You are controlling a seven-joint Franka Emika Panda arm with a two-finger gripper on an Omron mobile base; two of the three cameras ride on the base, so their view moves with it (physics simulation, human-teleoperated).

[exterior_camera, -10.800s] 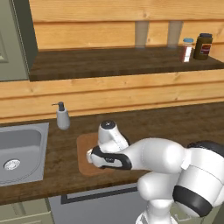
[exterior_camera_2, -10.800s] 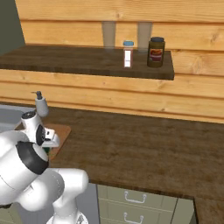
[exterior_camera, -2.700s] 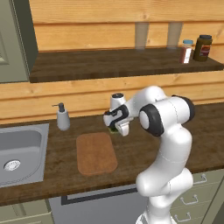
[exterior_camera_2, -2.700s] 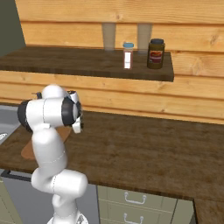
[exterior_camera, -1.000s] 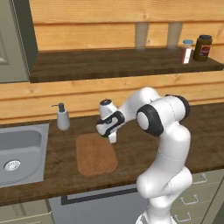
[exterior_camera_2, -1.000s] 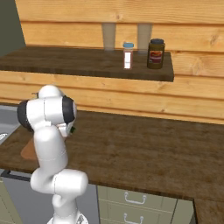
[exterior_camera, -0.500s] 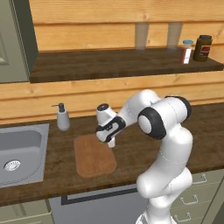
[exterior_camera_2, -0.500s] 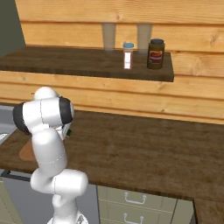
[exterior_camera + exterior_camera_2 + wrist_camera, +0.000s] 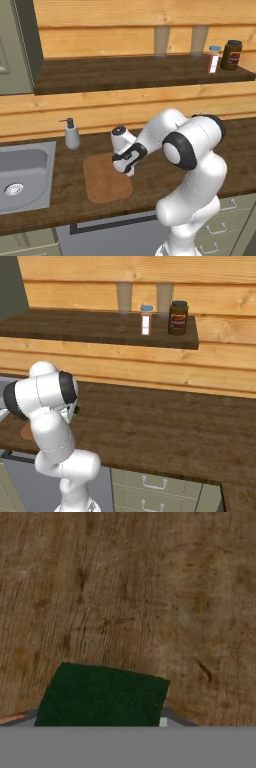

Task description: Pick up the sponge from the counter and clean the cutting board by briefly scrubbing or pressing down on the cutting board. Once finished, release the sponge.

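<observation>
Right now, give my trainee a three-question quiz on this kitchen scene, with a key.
1. True or false: the sponge is held between the fingers.
2. What stands on the counter between the sink and the cutting board?
A. soap dispenser
B. kettle
C. mug
3. Fill in: the hand view shows the sponge's dark ____ top.

Key: 1 true; 2 A; 3 green.

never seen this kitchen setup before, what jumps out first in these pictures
The big white arm bending down over the reddish-brown cutting board on the dark counter, right of the steel sink. Its gripper sits low at the board's right edge. In the hand view a dark green sponge is held over the counter's wood grain.
</observation>
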